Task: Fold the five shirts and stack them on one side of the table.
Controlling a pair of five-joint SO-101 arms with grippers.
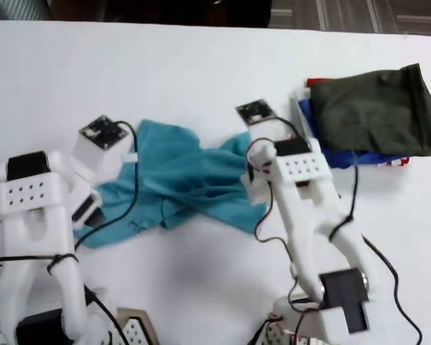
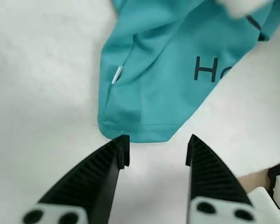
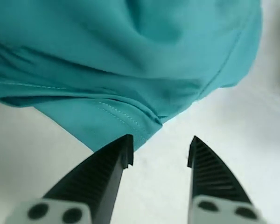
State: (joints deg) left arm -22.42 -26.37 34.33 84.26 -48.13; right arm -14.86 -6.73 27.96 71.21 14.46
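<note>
**White table (image 1: 201,65), one teal shirt (image 1: 179,180) bunched up in the middle**

So the teal shirt is lying crumpled and twisted, right between the two arms. The left gripper (image 2: 156,149) is spread apart with nothing in it, and a hemmed corner of the shirt sits just ahead of its fingertips. Same deal with the right gripper (image 3: 159,151): jaws apart, empty, a stitched edge just past one tip. On the right gripper's outer side, away from the left one, sits a stack of folded shirts (image 1: 370,118), dark green on top, blue and a bit of red underneath.
</note>
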